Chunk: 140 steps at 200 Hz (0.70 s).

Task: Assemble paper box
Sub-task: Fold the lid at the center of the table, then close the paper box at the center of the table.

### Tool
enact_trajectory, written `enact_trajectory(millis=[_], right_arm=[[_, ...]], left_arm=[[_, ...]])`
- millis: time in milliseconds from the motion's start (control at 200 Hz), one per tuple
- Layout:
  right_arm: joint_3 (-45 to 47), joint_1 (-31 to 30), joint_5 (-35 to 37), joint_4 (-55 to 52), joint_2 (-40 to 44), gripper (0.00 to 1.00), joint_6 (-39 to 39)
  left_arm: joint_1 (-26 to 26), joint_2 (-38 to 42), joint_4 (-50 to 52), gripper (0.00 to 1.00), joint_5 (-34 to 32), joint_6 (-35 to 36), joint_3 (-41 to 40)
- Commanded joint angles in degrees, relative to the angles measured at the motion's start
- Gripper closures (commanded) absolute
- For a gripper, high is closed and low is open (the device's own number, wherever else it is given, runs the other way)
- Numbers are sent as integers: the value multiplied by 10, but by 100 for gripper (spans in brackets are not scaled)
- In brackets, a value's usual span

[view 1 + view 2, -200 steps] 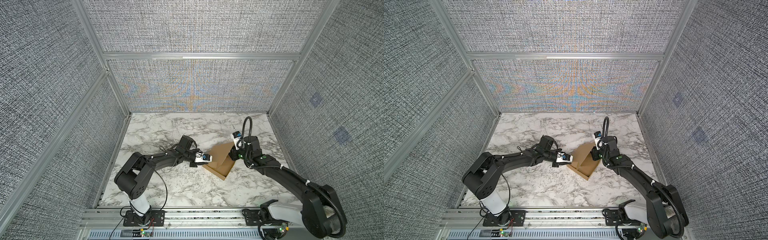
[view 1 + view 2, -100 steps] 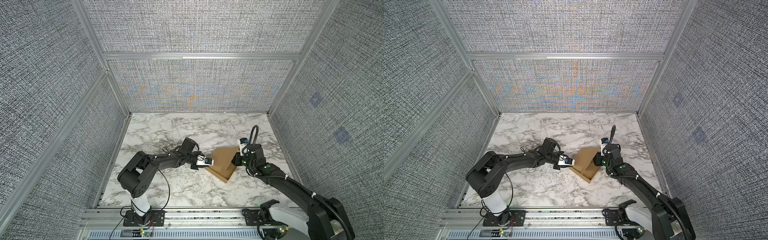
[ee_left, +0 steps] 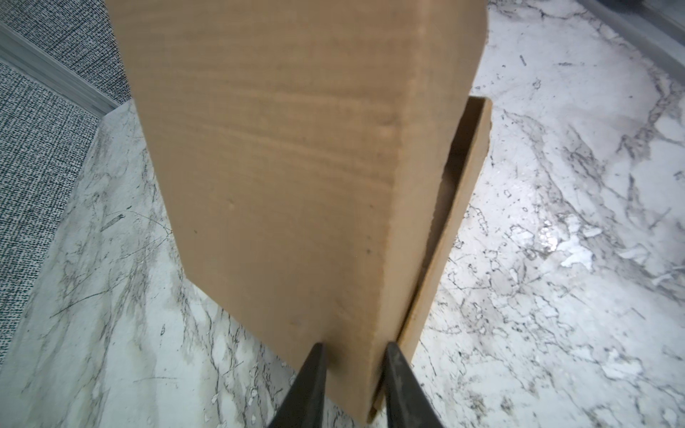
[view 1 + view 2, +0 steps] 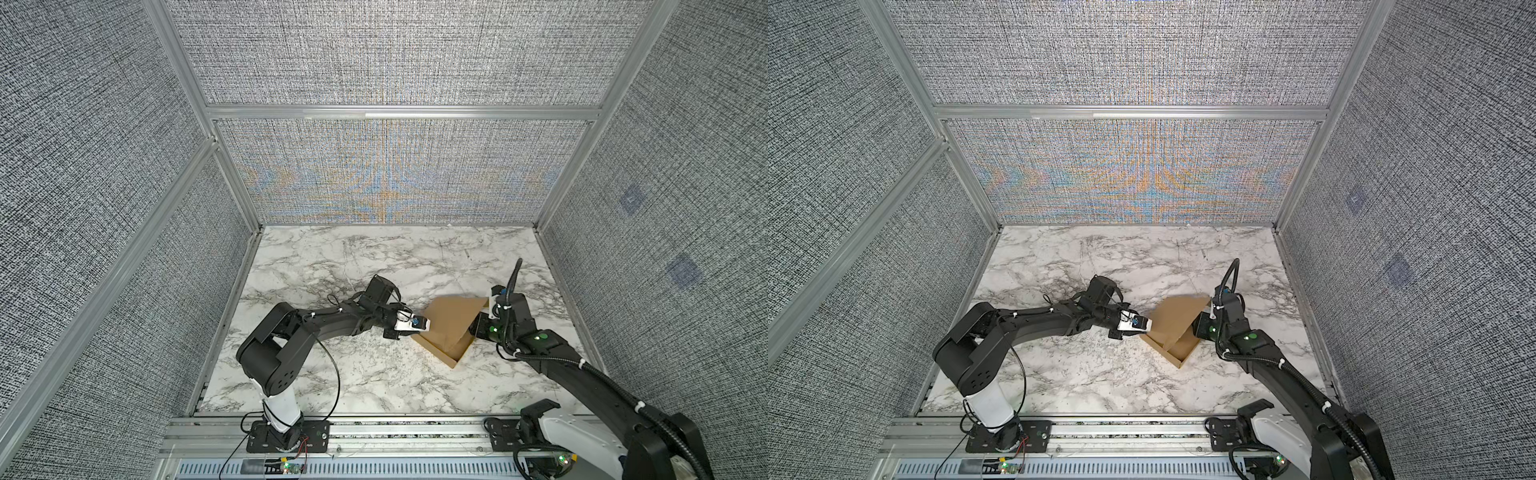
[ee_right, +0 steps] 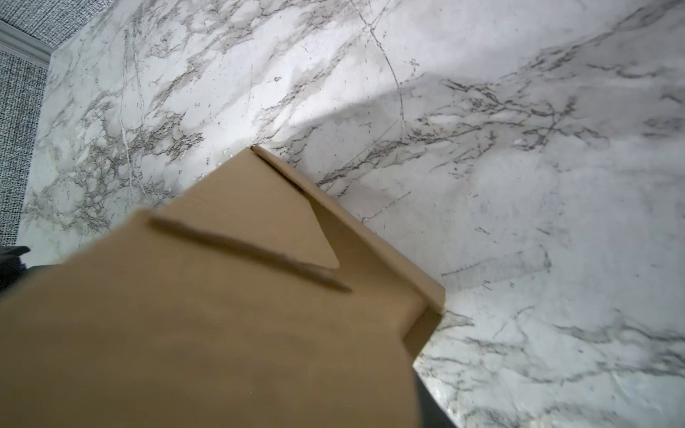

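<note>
The paper box [image 4: 451,322] is tan cardboard and sits on the marble table right of centre in both top views. Its lid panel [image 4: 1177,318] is tilted up over a shallow tray whose front corner [image 4: 453,361] shows. My left gripper [image 4: 417,326] comes in low from the left. In the left wrist view it [image 3: 356,355] is shut on the box's near corner, one dark finger [image 3: 313,370] on each side. My right gripper [image 4: 478,328] is at the box's right side under the raised lid. In the right wrist view cardboard [image 5: 207,326] hides its jaws, and only a sliver of one finger [image 5: 430,407] shows.
The marble table [image 4: 374,266] is enclosed by grey fabric walls with aluminium posts at the back and on both sides. An aluminium rail [image 4: 374,428] with both arm bases runs along the front edge. A black cable [image 4: 513,278] loops above the right wrist.
The right wrist has dropped lower and come toward the front right. The box and my left gripper have shifted slightly right and toward the front.
</note>
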<state>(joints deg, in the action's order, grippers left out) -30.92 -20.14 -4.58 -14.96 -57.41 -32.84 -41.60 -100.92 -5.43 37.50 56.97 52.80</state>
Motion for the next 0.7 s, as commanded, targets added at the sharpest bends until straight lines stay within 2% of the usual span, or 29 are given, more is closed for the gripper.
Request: enact_trajectory(millis=[0, 125, 405, 555, 695], right_arm=[[5, 0, 17, -32, 22, 58, -38], [17, 0, 6, -44, 57, 58, -50], [28, -1, 23, -171, 139, 60, -126], [20, -1, 52, -273, 167, 67, -183], [-8, 0, 64, -352, 166, 69, -200]], left_arm=[[-2, -3, 7, 70, -2, -5, 5], [-2, -6, 1, 70, -5, -3, 2], [-6, -4, 4, 70, -4, -4, 1], [-8, 1, 41, 70, 4, -2, 17], [-9, 21, 110, 69, 6, -10, 36]])
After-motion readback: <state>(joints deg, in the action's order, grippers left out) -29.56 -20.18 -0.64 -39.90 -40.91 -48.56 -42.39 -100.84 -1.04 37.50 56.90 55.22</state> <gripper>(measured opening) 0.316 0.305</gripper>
